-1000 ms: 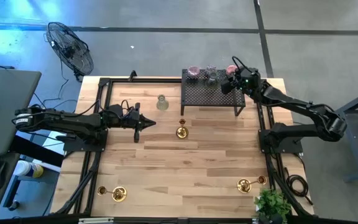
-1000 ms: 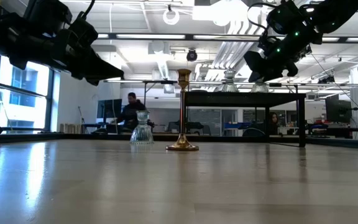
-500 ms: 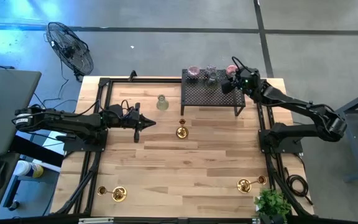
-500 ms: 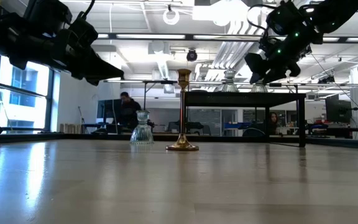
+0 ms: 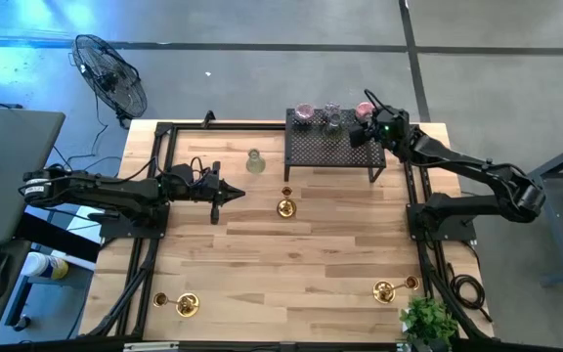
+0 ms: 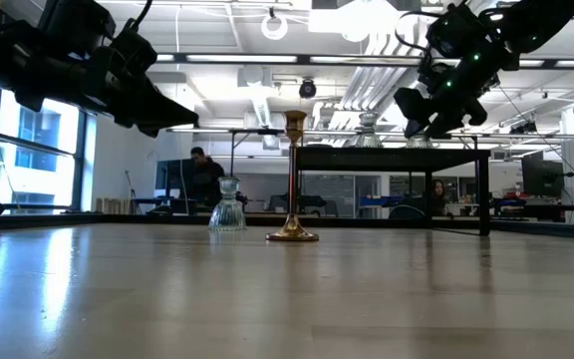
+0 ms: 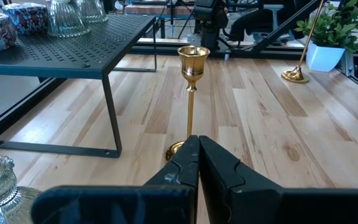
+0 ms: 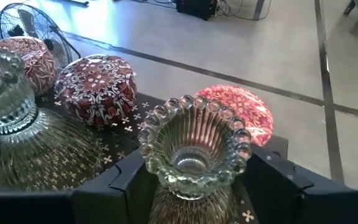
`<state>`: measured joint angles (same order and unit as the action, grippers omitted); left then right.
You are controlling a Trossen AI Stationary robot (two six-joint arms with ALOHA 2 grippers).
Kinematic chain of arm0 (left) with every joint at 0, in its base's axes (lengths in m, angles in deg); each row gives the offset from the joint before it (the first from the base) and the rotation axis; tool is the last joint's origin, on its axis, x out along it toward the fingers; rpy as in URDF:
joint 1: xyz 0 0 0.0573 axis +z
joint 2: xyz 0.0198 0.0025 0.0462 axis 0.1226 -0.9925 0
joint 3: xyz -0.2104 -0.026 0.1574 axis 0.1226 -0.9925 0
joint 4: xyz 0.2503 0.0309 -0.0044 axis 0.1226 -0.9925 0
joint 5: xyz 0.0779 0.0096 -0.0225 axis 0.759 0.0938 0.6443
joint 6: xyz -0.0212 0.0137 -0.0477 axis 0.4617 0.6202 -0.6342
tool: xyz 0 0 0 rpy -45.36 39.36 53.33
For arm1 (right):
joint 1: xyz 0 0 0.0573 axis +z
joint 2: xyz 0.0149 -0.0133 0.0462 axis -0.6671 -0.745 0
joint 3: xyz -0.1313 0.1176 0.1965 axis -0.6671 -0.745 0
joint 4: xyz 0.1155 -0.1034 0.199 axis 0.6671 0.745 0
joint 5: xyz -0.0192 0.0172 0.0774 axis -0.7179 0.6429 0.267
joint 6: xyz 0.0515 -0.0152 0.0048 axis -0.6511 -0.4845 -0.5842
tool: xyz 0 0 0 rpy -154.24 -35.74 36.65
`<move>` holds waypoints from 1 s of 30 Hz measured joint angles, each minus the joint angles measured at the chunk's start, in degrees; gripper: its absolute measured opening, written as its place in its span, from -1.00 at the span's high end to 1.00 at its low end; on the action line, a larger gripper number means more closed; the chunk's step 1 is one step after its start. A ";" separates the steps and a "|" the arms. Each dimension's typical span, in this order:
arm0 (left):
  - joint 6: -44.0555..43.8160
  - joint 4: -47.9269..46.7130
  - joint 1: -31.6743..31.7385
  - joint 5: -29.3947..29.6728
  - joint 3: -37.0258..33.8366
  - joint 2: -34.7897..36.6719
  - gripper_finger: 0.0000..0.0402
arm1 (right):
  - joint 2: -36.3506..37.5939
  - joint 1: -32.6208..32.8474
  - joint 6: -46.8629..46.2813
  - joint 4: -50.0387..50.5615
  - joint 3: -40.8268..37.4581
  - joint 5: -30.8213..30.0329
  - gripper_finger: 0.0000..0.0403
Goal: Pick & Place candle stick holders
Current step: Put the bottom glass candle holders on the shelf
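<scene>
My right gripper (image 8: 194, 186) is over the right end of the black perforated rack (image 5: 332, 147), open, with a finger on either side of a clear ribbed glass holder (image 8: 194, 146). That holder stands on the rack top (image 6: 416, 141). Another clear glass holder (image 8: 11, 106) and patterned pink and red cups (image 8: 98, 87) stand on the rack beside it. My left gripper (image 5: 235, 193) is shut and empty above the table, pointing at an upright brass holder (image 7: 191, 74) that stands on its round base (image 5: 284, 206). A clear glass holder (image 5: 254, 161) stands on the table left of the rack. My right gripper's fingers (image 8: 272, 177) stand level on both sides of the clear glass holder's lower body, below its beaded rim (image 8: 241, 134). I cannot tell whether they touch it. The holder stands upright on the rack.
Brass holders lie or stand near the front left (image 5: 186, 304) and front right (image 5: 384, 289) corners. A small green plant (image 5: 428, 321) sits at the front right. The middle of the wooden table is bare. People show in the room behind (image 6: 205, 175).
My right gripper has edged a little toward the table's right edge above the rack. The glass holder stays on the rack top.
</scene>
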<state>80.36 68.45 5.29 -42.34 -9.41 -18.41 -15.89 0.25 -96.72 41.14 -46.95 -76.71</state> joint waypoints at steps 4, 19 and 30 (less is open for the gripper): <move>0.00 0.00 0.00 -0.01 0.00 0.00 0.99 | 0.04 -0.02 -0.71 0.24 0.00 -0.22 -0.03; -0.02 0.00 0.00 0.00 0.00 0.00 0.99 | 7.14 0.01 -1.92 6.13 0.00 -0.88 -0.03; -0.02 -0.02 0.00 0.00 0.00 0.00 0.99 | 7.17 0.01 -1.75 4.56 0.00 3.99 -0.05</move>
<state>80.33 68.43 5.29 -42.34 -9.41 -18.41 -8.72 0.26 -98.47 45.70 -46.95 -72.72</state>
